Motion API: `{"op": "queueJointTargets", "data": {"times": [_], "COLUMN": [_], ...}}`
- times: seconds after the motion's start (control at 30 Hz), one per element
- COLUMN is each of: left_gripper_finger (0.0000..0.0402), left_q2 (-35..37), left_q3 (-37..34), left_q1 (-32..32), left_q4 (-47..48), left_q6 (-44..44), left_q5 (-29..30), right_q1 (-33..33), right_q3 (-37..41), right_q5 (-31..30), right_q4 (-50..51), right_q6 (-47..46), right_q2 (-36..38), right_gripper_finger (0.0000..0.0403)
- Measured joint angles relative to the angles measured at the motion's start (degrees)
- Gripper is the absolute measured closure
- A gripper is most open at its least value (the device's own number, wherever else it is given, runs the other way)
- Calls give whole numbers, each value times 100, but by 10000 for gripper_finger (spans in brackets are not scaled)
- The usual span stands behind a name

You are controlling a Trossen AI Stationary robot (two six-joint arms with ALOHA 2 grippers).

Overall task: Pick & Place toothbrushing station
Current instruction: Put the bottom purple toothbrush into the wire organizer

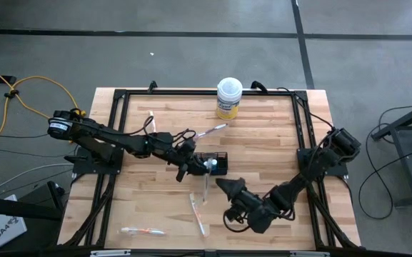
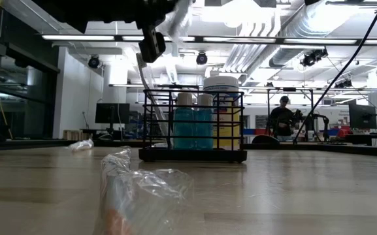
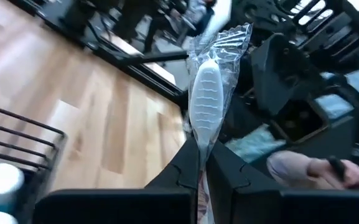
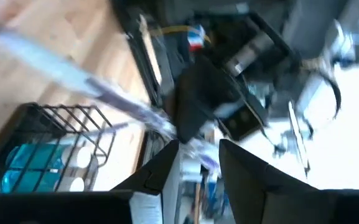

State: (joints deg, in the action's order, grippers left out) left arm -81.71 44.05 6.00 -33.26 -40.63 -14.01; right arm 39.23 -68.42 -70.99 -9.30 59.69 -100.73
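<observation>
While left tool (image 3: 201,177) pinches one wrapped toothbrush (image 3: 205,102), holder (image 1: 211,163) keeps two tubes (image 2: 193,127); right tool (image 4: 198,158) spread.

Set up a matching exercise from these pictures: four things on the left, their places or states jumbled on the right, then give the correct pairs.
Things:
1. left gripper
2. wire-mesh holder
3. yellow tub
4. teal tubes

Places or states:
A. stands near the table's far edge
B. stand upright inside the holder
C. shut on a wrapped toothbrush
D. sits mid-table, beside the left gripper

Pairs: 1-C, 2-D, 3-A, 4-B
</observation>
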Motion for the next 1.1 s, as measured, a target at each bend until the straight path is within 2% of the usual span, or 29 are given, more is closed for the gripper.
{"op": "queueJointTargets", "data": {"times": [0.13,0.33,0.43,0.6,0.93,1.1], "left_gripper_finger": [398,398,398,398,398,398], "left_q2": [113,604,843,1149,1187,1176], "left_q3": [0,2,2,2,2,2], "left_q1": [0,19,113,565,2080,2594], "left_q4": [0,68,367,850,707,521], "left_q6": [314,1047,1434,2148,3138,3355], "left_q5": [187,286,723,2244,5740,6979], "right_q1": [54,54,54,54,52,38], "right_q3": [0,0,0,0,0,0], "right_q5": [-381,-438,-523,-656,-513,-491], "right_q4": [6,8,24,220,602,608], "right_q6": [-656,-1563,-1834,-2436,-3300,-3465], "right_q2": [0,0,0,0,0,0], "right_gripper_finger": [298,298,298,298,298,298]}}
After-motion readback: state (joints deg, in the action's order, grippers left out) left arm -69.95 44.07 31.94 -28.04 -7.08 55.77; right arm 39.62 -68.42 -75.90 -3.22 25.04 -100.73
